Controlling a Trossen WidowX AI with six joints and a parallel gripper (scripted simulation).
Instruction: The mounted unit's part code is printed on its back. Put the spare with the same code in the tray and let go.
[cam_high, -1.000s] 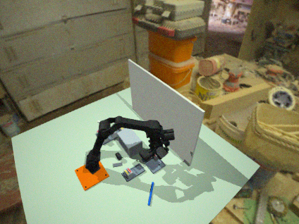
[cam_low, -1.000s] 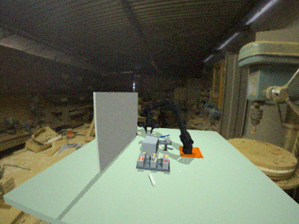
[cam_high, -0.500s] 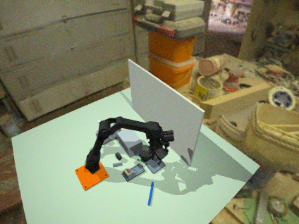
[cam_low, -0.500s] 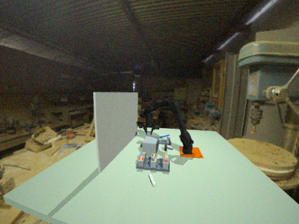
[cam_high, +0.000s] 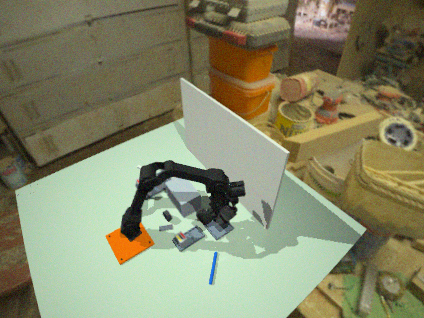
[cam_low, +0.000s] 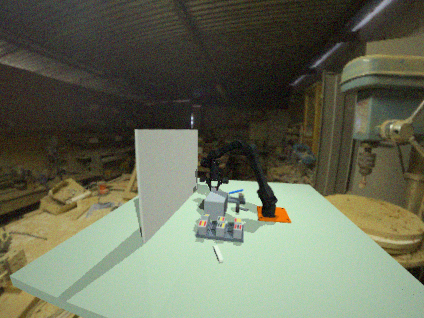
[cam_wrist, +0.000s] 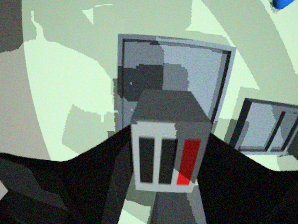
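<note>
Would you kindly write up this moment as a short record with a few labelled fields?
gripper: gripper shut on a small grey spare
spare markings: two dark bars and one red bar on its face
below the spare: grey tray, seen from the wrist view
other items: holder with more spares; blue stick; white panel
arm base: orange plate

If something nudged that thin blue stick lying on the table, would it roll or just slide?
The blue stick looks round and slender, so it would probably roll sideways. It keeps a straight line, so it is likely stiff. Being so thin, it is probably light.
</note>
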